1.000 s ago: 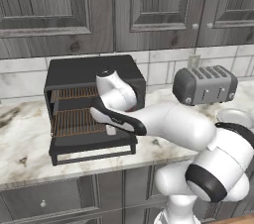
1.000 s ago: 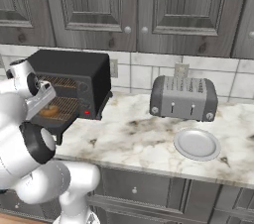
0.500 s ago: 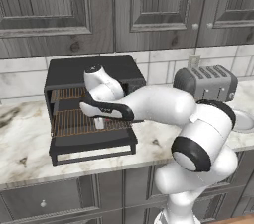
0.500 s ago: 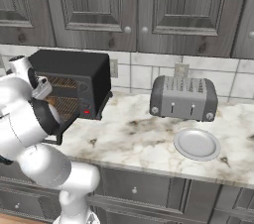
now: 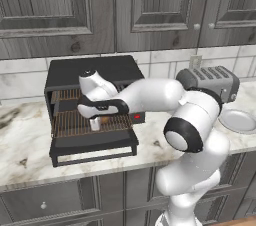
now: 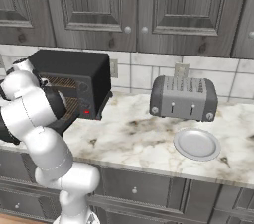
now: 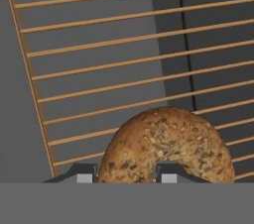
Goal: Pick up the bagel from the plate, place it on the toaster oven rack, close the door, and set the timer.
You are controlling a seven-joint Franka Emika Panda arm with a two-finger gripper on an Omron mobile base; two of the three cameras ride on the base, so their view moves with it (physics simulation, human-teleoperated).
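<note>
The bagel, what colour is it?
The bagel is golden-brown with darker speckles and pale seeds, seen best in the hand view.

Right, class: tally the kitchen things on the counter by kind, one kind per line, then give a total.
Toaster oven: 1
Slot toaster: 1
Plate: 1
Bagel: 1
Total: 4

Even, soft rendered light; slight blur
</note>
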